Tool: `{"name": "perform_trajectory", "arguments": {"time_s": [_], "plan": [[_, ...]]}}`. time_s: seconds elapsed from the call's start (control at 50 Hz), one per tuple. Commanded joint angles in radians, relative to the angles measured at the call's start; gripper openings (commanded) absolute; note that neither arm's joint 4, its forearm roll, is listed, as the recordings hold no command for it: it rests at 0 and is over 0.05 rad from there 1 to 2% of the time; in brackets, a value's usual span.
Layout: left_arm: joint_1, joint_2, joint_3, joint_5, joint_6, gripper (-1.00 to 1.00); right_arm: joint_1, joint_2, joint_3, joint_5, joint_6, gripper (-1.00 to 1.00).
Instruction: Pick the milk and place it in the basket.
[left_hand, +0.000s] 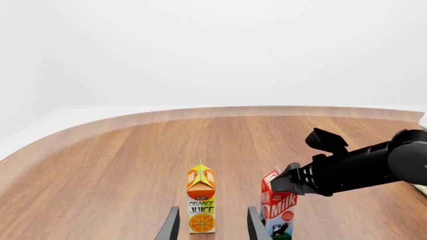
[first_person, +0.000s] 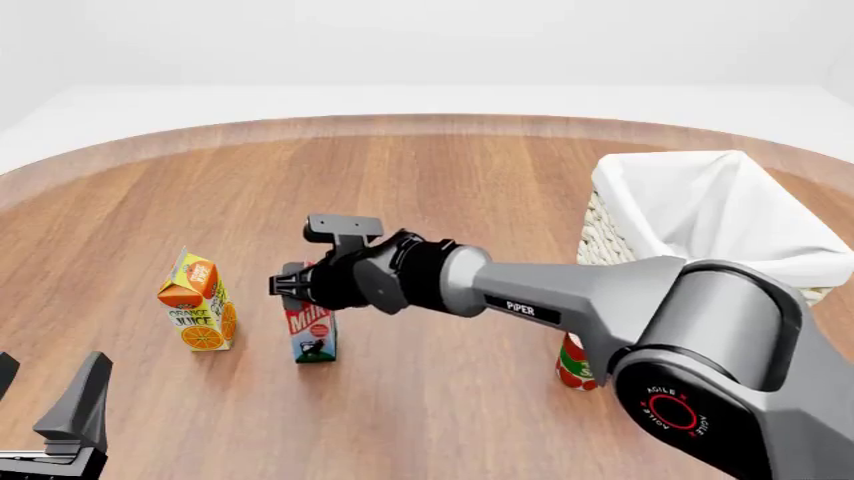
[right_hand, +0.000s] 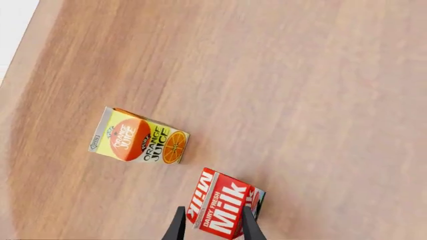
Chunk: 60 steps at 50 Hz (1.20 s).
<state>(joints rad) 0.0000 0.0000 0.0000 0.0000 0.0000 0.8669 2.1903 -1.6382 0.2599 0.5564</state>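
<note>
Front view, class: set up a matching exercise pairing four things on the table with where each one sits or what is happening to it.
Things:
1. milk
2. juice carton
3. basket
4. red-green can

Places or states:
A. far right, lined with white cloth
B. leftmost carton, standing alone
C. partly hidden behind the right arm
D. top between the right gripper fingers

Pairs: 1-D, 2-B, 3-A, 4-C

Curved wooden table (first_person: 441, 180), plain white surroundings.
</note>
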Motion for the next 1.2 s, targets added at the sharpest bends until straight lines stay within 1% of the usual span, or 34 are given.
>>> {"name": "perform_trajectory", "arguments": {"time_s": [0.02,0.22,0.44,0.78,1.2], "plan": [[0.0,0.0,0.0,0.0,0.0,1.0,-0.012,-0.002,-0.004,0.005,-0.004,-1.0],[0.0,0.0,0.0,0.0,0.0,1.0,-0.01,-0.021,0.003,0.004,-0.015,-1.0],[0.0,0.0,0.0,0.0,0.0,1.0,-0.014,-0.076,0.025,0.007,-0.036,-1.0],[0.0,0.0,0.0,0.0,0.0,1.0,-0.018,-0.189,0.096,0.0,-0.052,-1.0],[0.0,0.0,0.0,0.0,0.0,1.0,-0.059,-0.349,0.189,0.007,-0.077,-1.0]]}}
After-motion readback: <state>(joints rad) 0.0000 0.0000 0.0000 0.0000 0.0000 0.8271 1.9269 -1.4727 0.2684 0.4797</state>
